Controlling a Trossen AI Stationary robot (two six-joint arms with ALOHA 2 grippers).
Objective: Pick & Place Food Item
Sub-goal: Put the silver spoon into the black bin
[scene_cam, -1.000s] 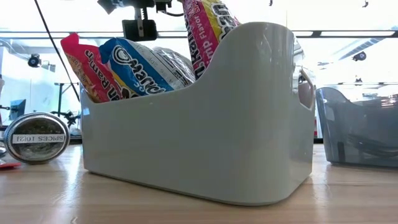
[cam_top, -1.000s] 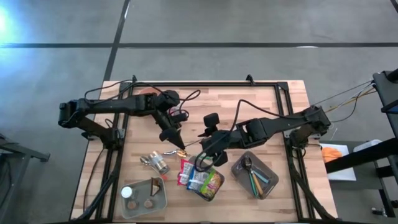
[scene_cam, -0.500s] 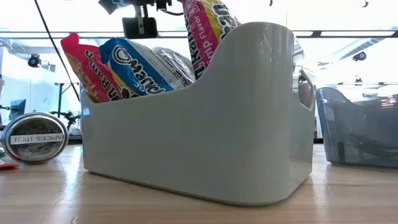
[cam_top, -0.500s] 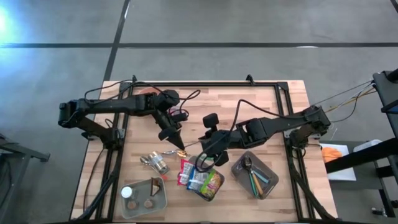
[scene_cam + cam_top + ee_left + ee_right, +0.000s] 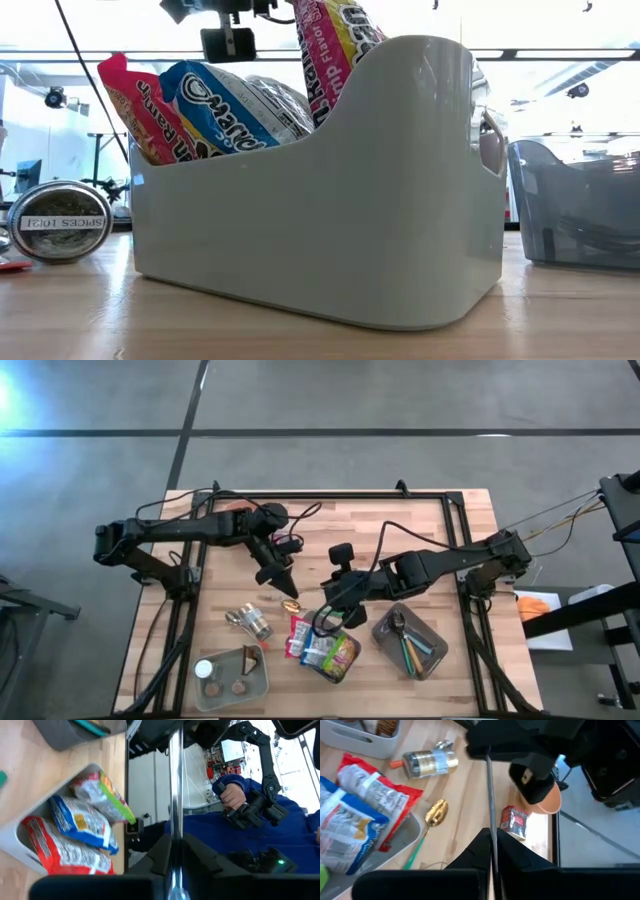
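My left tool [image 5: 283,582] hovers over the counter [image 5: 420,525] high above the gold spoon [image 5: 291,605]; I cannot tell whether its fingers are open or closed. My right tool [image 5: 328,600] is closed on a thin metal rod [image 5: 490,790], near the white bin [image 5: 400,200].

That bin holds snack packets [image 5: 322,645]: a red one, a blue one printed "Maru" [image 5: 225,105], and a green-edged one. The grey tray [image 5: 425,645] on the right holds utensils with teal handles. The clear tub [image 5: 232,678] near the front left corner holds jars and a brown item.

A spice jar [image 5: 57,220] lies on its side, its lid reading "SPICES 10/21". The spoon lies on the wood beside the white bin.
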